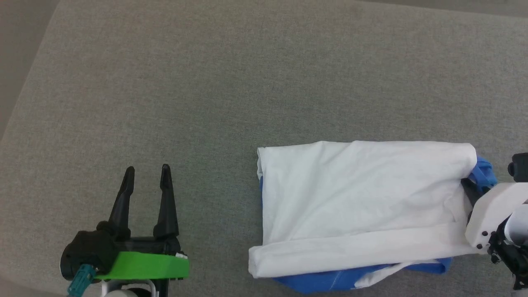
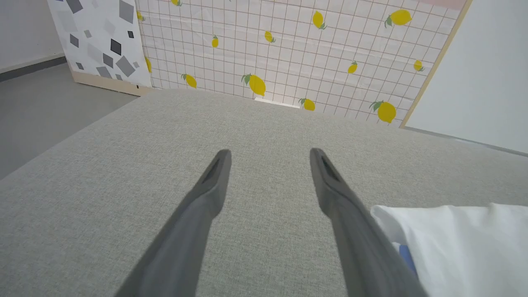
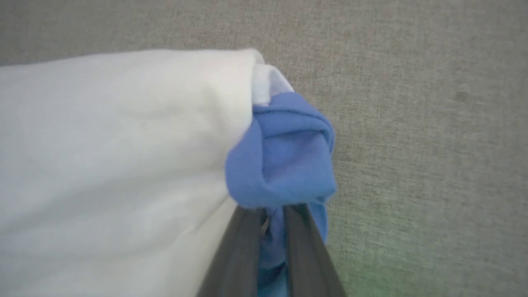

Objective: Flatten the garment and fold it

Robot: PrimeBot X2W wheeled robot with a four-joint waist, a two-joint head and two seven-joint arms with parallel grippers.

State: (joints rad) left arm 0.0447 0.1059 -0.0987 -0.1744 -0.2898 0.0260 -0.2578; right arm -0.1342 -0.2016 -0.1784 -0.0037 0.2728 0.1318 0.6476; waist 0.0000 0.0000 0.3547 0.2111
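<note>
The garment (image 1: 359,198), white with blue parts, lies folded into a long band on the grey surface at the right. Blue cloth peeks out along its near edge and at its right end. My right gripper (image 1: 470,186) reaches in from the right edge and is shut on that bunched blue cloth (image 3: 284,156); in the right wrist view its fingers (image 3: 243,247) pinch the cloth tight beside the white body (image 3: 123,156). My left gripper (image 1: 147,170) stands open at the lower left, well apart from the garment, holding nothing. In the left wrist view, a white corner of the garment (image 2: 462,243) lies right of its open fingers (image 2: 214,177).
The grey fabric surface (image 1: 206,82) stretches wide to the left and beyond the garment. Its left edge (image 1: 24,95) drops to the floor (image 2: 37,107). A lemon-patterned panel (image 2: 288,49) stands past the far edge.
</note>
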